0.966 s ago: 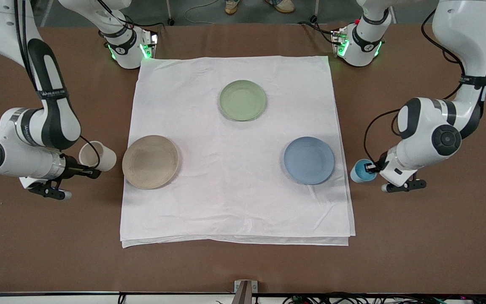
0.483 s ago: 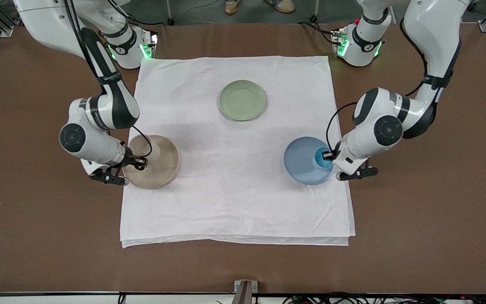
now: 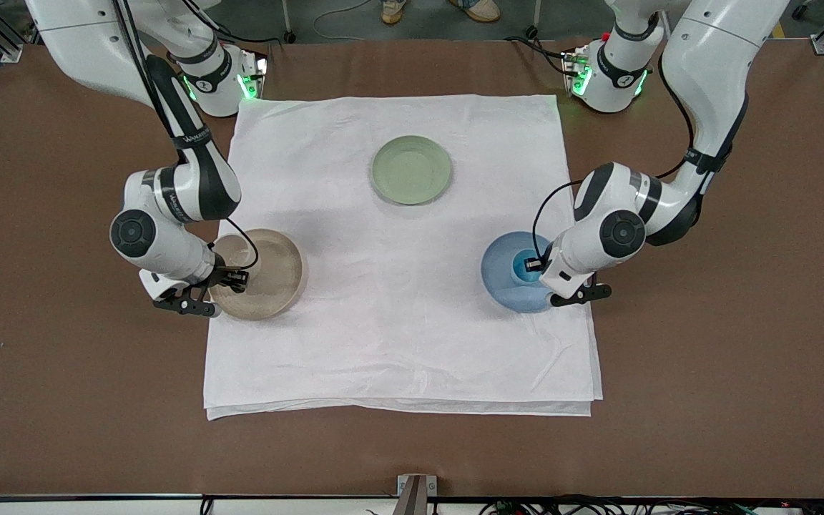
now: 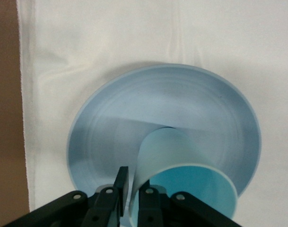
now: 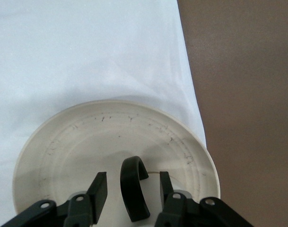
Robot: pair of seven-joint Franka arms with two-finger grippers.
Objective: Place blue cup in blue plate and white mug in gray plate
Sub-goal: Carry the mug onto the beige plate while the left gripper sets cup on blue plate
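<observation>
The left tool (image 3: 535,265) is letting go of the rim wall of the blue cup (image 3: 523,267), one finger inside and one outside; the cup sits low over the blue plate (image 3: 501,275), and whether its base touches the plate cannot be told. The right tool (image 3: 237,274) is over the gray plate (image 3: 276,286), its fingers (image 5: 99,189) spread on either side of the white mug's dark handle (image 5: 133,191) with gaps on both sides. The white mug (image 3: 234,252) sits on the gray plate. Both plates lie on a white cloth (image 3: 398,336) on the brown tabletop (image 3: 705,372). A pale green plate (image 3: 411,169) lies on the cloth farther from the front camera, between the arms' bases.
</observation>
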